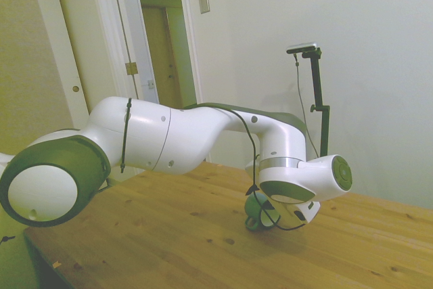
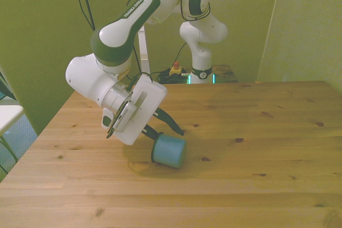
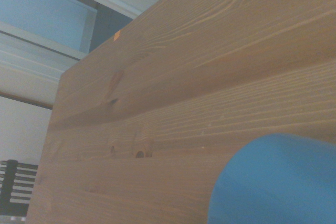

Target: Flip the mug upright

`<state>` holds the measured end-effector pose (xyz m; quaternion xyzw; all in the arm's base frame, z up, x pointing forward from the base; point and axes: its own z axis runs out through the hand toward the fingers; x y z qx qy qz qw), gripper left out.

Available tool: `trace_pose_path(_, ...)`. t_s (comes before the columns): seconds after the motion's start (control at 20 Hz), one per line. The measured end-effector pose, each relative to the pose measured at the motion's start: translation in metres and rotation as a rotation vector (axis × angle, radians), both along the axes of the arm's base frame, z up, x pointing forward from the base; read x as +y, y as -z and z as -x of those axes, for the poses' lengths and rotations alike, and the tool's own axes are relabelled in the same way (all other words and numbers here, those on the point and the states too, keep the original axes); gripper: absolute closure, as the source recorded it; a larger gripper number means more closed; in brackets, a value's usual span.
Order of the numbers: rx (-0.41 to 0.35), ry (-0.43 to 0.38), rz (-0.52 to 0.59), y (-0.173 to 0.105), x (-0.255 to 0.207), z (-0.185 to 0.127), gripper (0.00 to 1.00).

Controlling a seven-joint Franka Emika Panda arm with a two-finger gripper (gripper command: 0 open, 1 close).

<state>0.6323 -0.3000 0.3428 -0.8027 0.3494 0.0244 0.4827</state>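
Right now the small teal enamel mug [image 2: 169,151] lies on its side on the wooden table [image 2: 256,132], touching the tilted white gripper's [image 2: 166,130] spread dark fingers [image 2: 172,123] at its rim end; bare planks surround it, edges well apart; its flat base faces the front view's right

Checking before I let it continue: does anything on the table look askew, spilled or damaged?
Only the mug: it lies on its side on the wooden table, closed base toward the front camera and mouth toward the gripper, whose open fingers reach its rim. No spill or damage shows; its handle is in sight in the side view.
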Motion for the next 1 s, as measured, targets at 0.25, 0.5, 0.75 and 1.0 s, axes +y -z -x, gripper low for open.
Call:
trace_pose_path(0.25, -0.005, -0.004, 0.001, 0.0, 0.0, 0.0, 1.0)
trace_pose_path(0.5, -0.016, -0.006, 0.006, -0.004, -0.003, 0.002, 1.0)
trace_pose_path(0.75, -0.048, -0.001, 0.033, -0.025, -0.01, 0.007, 1.0)
trace_pose_path(1.0, -0.08, -0.014, 0.167, -0.068, -0.007, 0.018, 1.0)
